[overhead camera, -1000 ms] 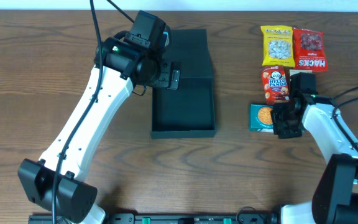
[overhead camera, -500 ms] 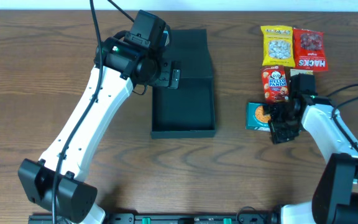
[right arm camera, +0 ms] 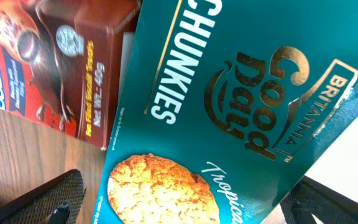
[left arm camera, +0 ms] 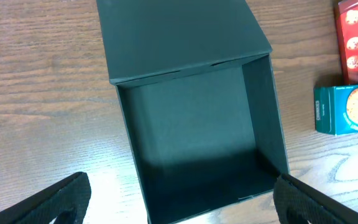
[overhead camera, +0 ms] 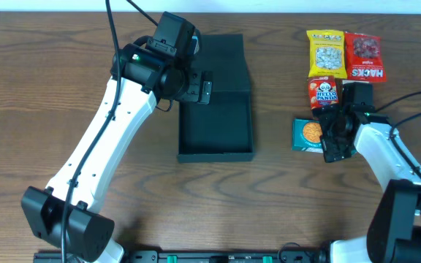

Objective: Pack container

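The container (overhead camera: 215,155) is a dark teal-black box lying open at mid-table, its flap lid folded back toward the far side. Its inside (left arm camera: 197,124) holds nothing. My left gripper (overhead camera: 198,88) hovers open over the container's far left part, and the fingers (left arm camera: 61,196) stand wide apart in the left wrist view. My right gripper (overhead camera: 332,136) is open over the right end of a small teal cookie box (overhead camera: 308,135). In the right wrist view the cookie box (right arm camera: 229,124) fills the frame between the spread fingers (right arm camera: 48,199), with a gap at each side.
A red Hello Panda box (overhead camera: 325,95) lies just beyond the cookie box, touching it in the right wrist view (right arm camera: 55,56). A yellow snack packet (overhead camera: 325,52) and a red Hacks packet (overhead camera: 364,57) lie side by side at the far right.
My right gripper has opened wide and shifted slightly toward the far side. The cookie box wobbled a little and lies flat. The left arm has not moved.
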Action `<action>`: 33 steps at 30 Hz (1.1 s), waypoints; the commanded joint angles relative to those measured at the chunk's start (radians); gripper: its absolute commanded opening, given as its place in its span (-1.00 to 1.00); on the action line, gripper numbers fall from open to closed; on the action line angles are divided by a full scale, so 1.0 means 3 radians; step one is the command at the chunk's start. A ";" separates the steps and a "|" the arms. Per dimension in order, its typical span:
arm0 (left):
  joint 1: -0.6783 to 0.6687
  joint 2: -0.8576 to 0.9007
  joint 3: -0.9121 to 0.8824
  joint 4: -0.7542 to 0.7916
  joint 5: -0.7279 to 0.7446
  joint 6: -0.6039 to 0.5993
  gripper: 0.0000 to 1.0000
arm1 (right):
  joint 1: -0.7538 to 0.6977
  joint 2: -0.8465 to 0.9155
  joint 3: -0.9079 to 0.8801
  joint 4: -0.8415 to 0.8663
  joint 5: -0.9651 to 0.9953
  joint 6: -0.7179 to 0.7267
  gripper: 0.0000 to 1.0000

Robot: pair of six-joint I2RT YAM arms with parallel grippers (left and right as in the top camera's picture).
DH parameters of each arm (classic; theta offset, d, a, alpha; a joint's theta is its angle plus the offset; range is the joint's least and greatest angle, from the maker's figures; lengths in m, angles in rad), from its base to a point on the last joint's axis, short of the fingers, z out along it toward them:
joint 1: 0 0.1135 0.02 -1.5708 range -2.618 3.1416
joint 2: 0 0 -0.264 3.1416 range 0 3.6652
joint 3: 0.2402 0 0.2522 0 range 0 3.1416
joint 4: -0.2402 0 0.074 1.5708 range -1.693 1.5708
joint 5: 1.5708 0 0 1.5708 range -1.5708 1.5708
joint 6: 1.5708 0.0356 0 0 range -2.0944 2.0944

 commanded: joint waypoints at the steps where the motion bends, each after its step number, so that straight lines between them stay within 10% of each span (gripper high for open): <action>1: 0.0009 -0.0005 0.0046 0.0018 -0.0036 0.0062 0.91 | -0.0006 0.0103 -0.0022 0.0075 0.0192 -0.0003 0.99; 16: 0.0009 -0.0006 0.0046 0.0037 -0.0037 0.0072 0.90 | -0.0004 0.0519 -0.0022 0.0278 0.0014 0.0034 0.98; 33: 0.0009 -0.0006 0.0046 0.0037 -0.0037 0.0072 0.90 | -0.0003 0.0519 -0.0020 0.0072 -0.0502 -0.0665 0.38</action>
